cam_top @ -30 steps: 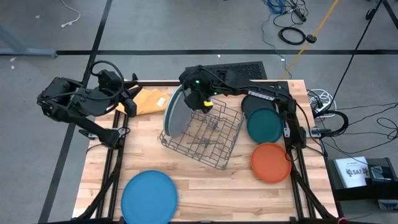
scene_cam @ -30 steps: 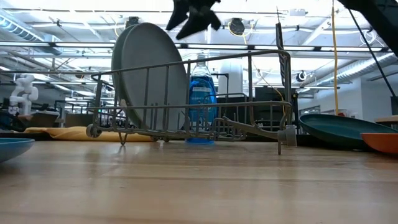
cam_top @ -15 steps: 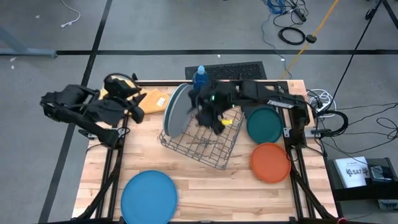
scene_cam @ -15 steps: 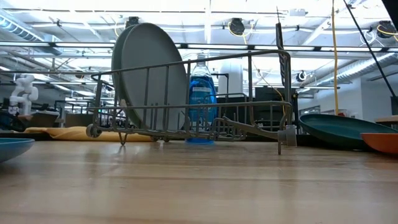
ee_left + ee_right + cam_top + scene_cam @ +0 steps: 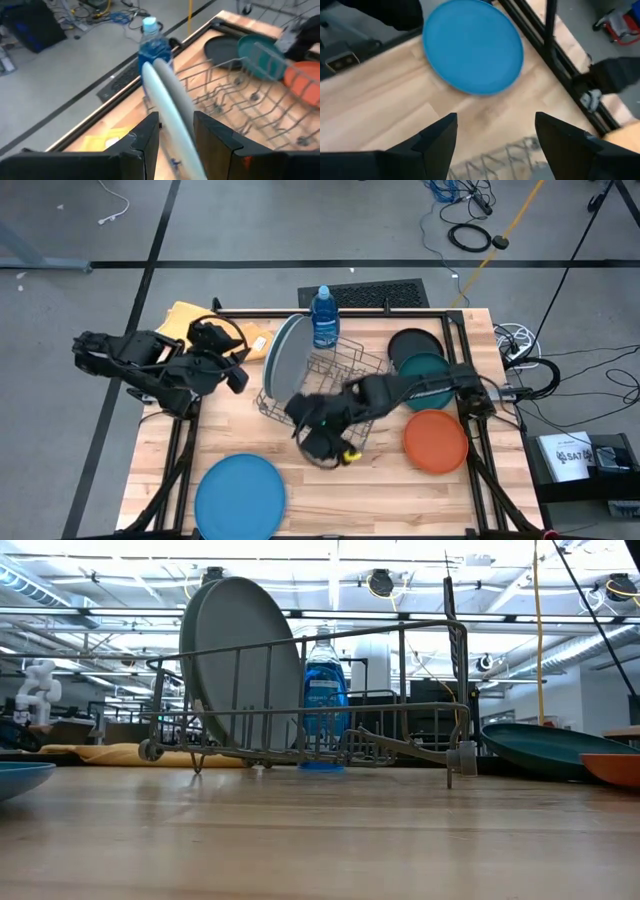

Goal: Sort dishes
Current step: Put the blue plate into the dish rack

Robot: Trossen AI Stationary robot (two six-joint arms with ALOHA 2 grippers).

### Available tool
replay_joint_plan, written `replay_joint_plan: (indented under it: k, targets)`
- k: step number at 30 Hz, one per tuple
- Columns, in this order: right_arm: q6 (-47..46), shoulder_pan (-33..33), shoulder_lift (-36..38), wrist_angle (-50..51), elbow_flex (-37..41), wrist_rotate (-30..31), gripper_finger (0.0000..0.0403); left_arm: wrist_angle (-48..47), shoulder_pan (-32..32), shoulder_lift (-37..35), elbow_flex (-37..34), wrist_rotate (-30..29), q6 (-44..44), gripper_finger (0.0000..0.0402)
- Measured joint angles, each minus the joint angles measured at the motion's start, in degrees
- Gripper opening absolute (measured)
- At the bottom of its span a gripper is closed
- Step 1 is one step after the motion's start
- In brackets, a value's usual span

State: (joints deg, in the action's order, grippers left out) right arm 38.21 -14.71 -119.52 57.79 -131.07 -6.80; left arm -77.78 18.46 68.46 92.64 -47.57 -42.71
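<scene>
One grey plate (image 5: 283, 362) stands in the wire rack (image 5: 330, 395), possibly two; blue plate (image 5: 240, 494), orange plate (image 5: 435, 441), teal plate (image 5: 425, 376) and black plate (image 5: 412, 343) remain on the tabletop (image 5: 370, 485); right gripper (image 5: 325, 445), centre frame, jaws open and empty; left gripper (image 5: 232, 370), upper left, jaws parted, empty.

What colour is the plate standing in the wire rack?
Grey round plate, clearest in the low view.

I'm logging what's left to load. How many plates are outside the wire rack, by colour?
Blue plate: 1
Black plate: 1
Dark teal plate: 1
Orange plate: 1
Total: 4
</scene>
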Motion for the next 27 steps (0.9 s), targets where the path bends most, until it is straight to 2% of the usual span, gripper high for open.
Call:
replay_joint_plan:
  k: [7,16,23,27]
  targets:
    - [-2.29,-5.48,-8.30,-5.78,0.00,8.18,0.0260,6.64,3.22,0.01,-0.09,0.24,4.70,0.0123]
    - [-1.73,-10.49,-19.63,-17.29,0.00,8.50,0.0254,10.16,5.90,-0.02,-0.09,1.84,7.14,0.0123]
    - [1.49,-12.43,-25.95,-27.44,0.02,8.05,0.0217,10.07,8.11,-0.02,-0.07,2.70,5.59,0.0123]
    - [-0.05,-12.58,-27.55,-29.91,0.00,6.10,0.0198,10.12,9.45,-0.02,-0.07,3.13,4.58,0.0123]
